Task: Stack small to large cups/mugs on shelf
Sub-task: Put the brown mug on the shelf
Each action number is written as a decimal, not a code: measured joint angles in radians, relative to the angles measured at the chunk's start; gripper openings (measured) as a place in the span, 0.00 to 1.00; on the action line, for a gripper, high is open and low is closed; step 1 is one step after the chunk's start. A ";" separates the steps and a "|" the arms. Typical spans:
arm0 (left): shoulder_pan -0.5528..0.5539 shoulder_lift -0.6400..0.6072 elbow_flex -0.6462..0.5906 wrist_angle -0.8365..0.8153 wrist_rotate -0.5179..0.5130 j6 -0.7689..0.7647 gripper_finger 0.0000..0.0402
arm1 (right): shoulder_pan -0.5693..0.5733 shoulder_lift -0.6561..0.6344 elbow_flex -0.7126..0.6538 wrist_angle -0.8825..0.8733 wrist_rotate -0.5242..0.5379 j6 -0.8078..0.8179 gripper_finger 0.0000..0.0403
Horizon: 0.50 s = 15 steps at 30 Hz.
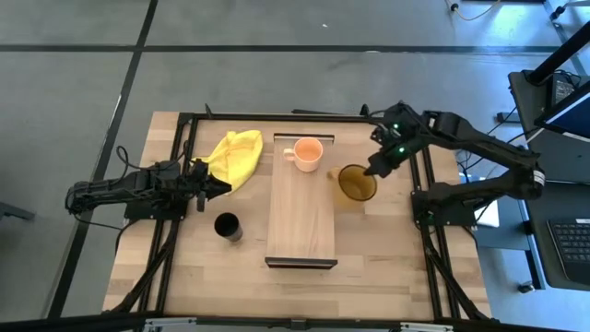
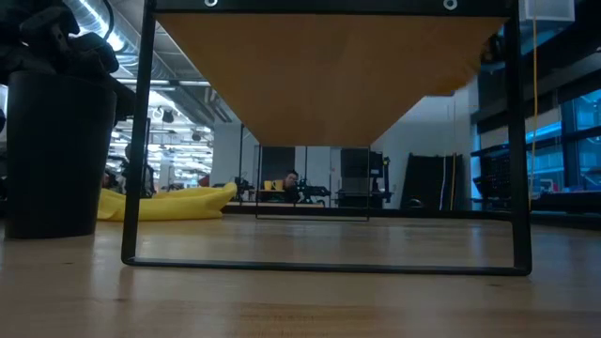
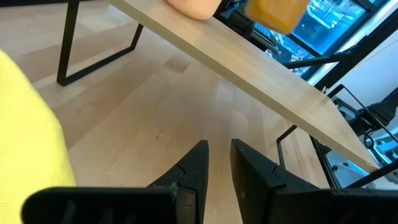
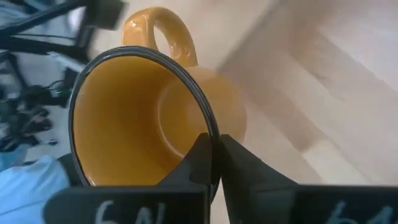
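The shelf (image 1: 300, 207) stands mid-table on its dark end brackets. The peach mug (image 1: 307, 153) stands upright on the shelf's far end. The small black cup (image 1: 228, 226) stands on the table left of the shelf and shows large in the low view (image 2: 52, 150). My right gripper (image 1: 375, 168) is shut on the amber mug (image 1: 356, 183), just off the shelf's right edge. My left gripper (image 1: 219, 185) is beside the yellow cloth, empty, with a narrow gap between its fingers (image 3: 219, 152). My right gripper holds the amber mug by its dark rim (image 4: 210, 127), about a quarter of the way round from the handle (image 4: 163, 31). One finger is inside the mug and one outside. The fingers come slanting down from the table's far right. No mug shows on the table in the low view, so it seems lifted clear.
A yellow cloth (image 1: 234, 157) lies on the table at the far left of the shelf, next to my left gripper. Dark frame rails run along the table's left and right sides. The near half of the shelf (image 1: 300, 231) is bare.
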 joint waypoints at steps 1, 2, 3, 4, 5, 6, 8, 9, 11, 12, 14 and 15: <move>0.000 0.000 0.000 0.000 0.000 0.000 0.15 | 0.020 0.006 0.000 0.033 -0.002 0.016 0.04; 0.000 0.000 0.000 0.000 0.000 0.000 0.15 | 0.039 0.014 0.000 0.066 -0.003 0.030 0.04; 0.000 0.000 0.000 0.000 0.000 0.000 0.15 | 0.059 0.025 0.000 0.100 -0.004 0.042 0.04; 0.000 0.000 0.000 0.000 0.000 0.000 0.15 | 0.078 0.037 0.000 0.128 -0.006 0.049 0.04; 0.000 0.000 0.000 0.000 0.000 0.000 0.15 | 0.097 0.050 0.000 0.149 -0.005 0.051 0.04; 0.000 0.000 0.000 0.000 0.000 0.000 0.15 | 0.116 0.066 0.000 0.162 -0.003 0.056 0.04; 0.000 0.000 0.000 0.000 0.000 0.000 0.15 | 0.152 0.102 0.000 0.192 -0.002 0.075 0.04; 0.000 0.000 0.000 0.000 0.000 0.000 0.15 | 0.168 0.121 0.000 0.217 -0.006 0.076 0.04; 0.000 0.000 0.000 0.000 0.000 0.000 0.15 | 0.197 0.157 0.000 0.267 -0.022 0.080 0.04; 0.000 0.000 0.000 0.000 0.000 0.001 0.15 | 0.210 0.174 0.000 0.288 -0.030 0.081 0.04; 0.000 0.000 0.000 -0.001 0.001 0.001 0.15 | 0.230 0.209 0.000 0.344 -0.036 0.078 0.04; 0.000 0.000 0.000 -0.002 0.001 0.003 0.15 | 0.238 0.229 0.005 0.370 -0.036 0.072 0.04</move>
